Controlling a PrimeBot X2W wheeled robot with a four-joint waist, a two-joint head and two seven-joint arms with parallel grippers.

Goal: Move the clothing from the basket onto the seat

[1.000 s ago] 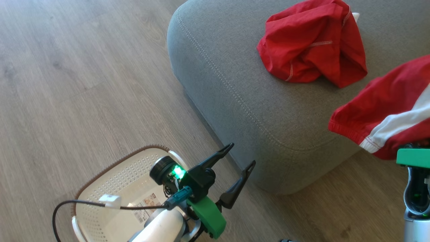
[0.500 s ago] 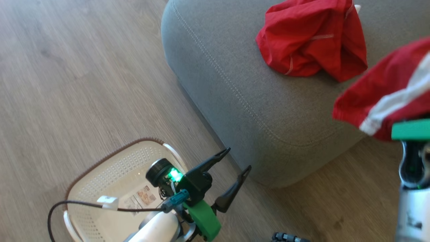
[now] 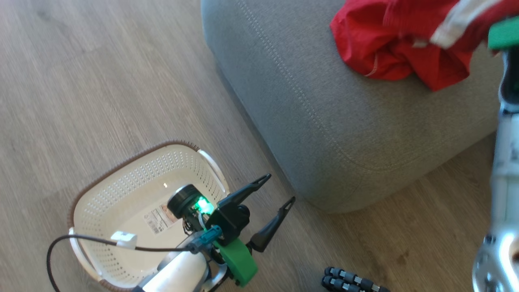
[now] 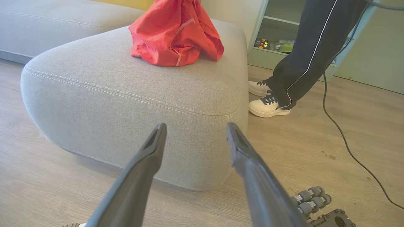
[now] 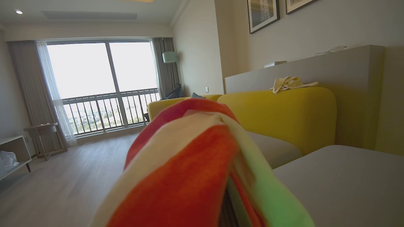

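Right gripper [image 3: 502,35]: clamped shut on the striped garment [image 3: 450,18]; fingertips hidden under the cloth. In the right wrist view, fabric draped over and along the 2 fingers, with the white stripe running lengthwise with them.

Position of the held load: raised at the far right, above the seat [image 3: 324,121], overlapping the red garment [image 3: 389,61] that lies bunched on the far right of the cushion top. Contact between the 2 garments: cannot be told. Grey cushion surface below and right of the fingers in the wrist view. Judged next move: lower onto the cushion, then part the jaws; little sideways travel likely needed.

Left gripper [image 3: 279,190]: jaws wide apart, empty, hanging over the near right edge of the basket [image 3: 121,172], fingers aimed at the seat's near side. Farther from the load than the right arm.

Basket on the wood floor [image 3: 81,81], left and near of the seat, apart from it; visible part of its inside bare of clothing. Judged: last item in transit.

Writing: sticker label [image 3: 158,219] on the basket bottom, print too small to read. No lettering legible on either garment.
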